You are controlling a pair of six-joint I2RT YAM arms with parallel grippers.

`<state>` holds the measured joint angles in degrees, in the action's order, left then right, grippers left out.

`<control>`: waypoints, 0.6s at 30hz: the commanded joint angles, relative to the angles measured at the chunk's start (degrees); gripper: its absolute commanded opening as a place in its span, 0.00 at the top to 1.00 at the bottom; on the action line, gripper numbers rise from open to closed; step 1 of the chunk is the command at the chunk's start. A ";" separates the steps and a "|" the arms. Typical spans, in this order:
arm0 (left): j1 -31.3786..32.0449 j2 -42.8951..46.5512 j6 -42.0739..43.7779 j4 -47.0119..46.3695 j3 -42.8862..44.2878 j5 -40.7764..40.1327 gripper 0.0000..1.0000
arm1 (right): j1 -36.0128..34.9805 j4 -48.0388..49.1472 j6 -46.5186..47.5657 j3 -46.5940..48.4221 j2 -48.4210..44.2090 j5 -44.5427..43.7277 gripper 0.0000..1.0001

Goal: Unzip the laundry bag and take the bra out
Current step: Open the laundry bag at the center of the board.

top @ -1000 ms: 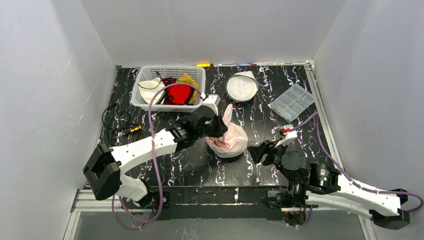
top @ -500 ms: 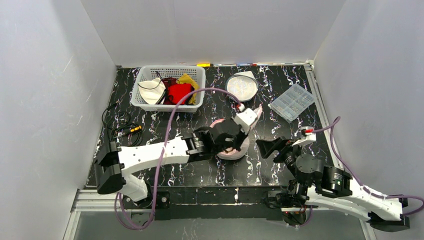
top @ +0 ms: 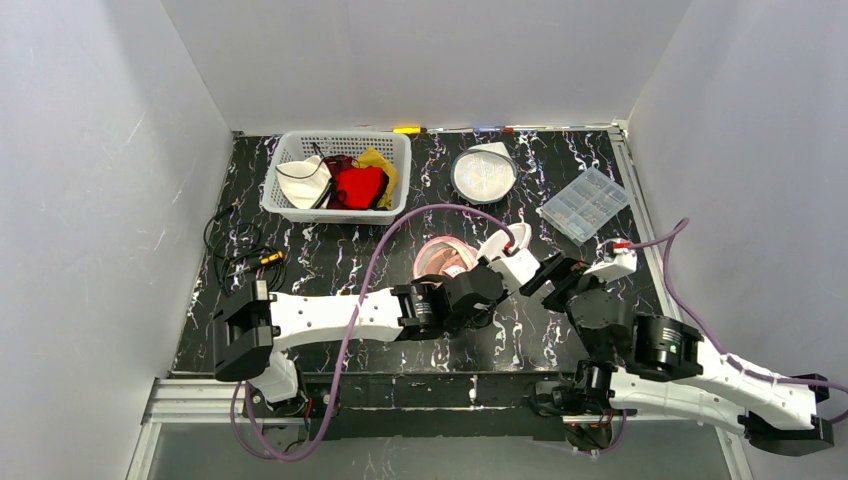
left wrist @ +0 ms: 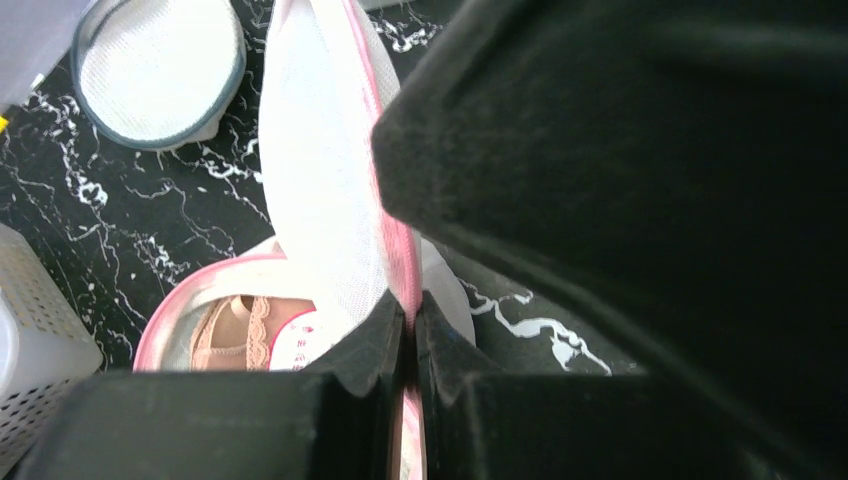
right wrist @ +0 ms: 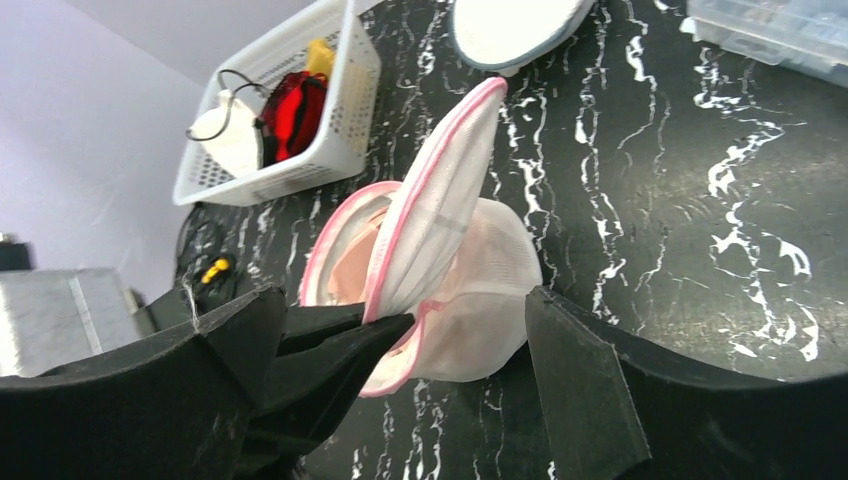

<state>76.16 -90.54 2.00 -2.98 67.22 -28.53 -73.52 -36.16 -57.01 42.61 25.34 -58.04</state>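
The white mesh laundry bag [top: 440,258] with pink trim lies open at mid-table. Its lid flap [top: 517,237] stands up on the right side. My left gripper [top: 503,256] is shut on the flap's pink edge, seen in the left wrist view [left wrist: 410,320]. The beige lace bra [left wrist: 235,325] shows inside the open bag, also in the right wrist view [right wrist: 350,265]. My right gripper [top: 555,272] is open and empty just right of the bag [right wrist: 470,300], its jaws [right wrist: 400,300] spread wide on either side of the bag's near end.
A white basket [top: 290,208] of clothes stands at the back left. A round grey-rimmed mesh pouch [top: 483,172] and a clear plastic box [top: 584,203] lie at the back right. Black cables [top: 235,255] lie at the left.
My left gripper has swept right around the bag, holding its pink edge, and the bag now lies open with the flap up. My right gripper has moved up toward the bag.
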 commanded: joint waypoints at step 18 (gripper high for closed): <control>2.15 6.86 -12.06 -9.86 -7.54 7.99 1.00 | -0.13 17.42 0.64 -1.38 5.45 -3.13 0.04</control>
<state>77.41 -86.56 -6.35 -9.39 61.34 -25.36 -73.52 -25.74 -55.33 40.23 29.78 -60.60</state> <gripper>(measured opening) 0.028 0.963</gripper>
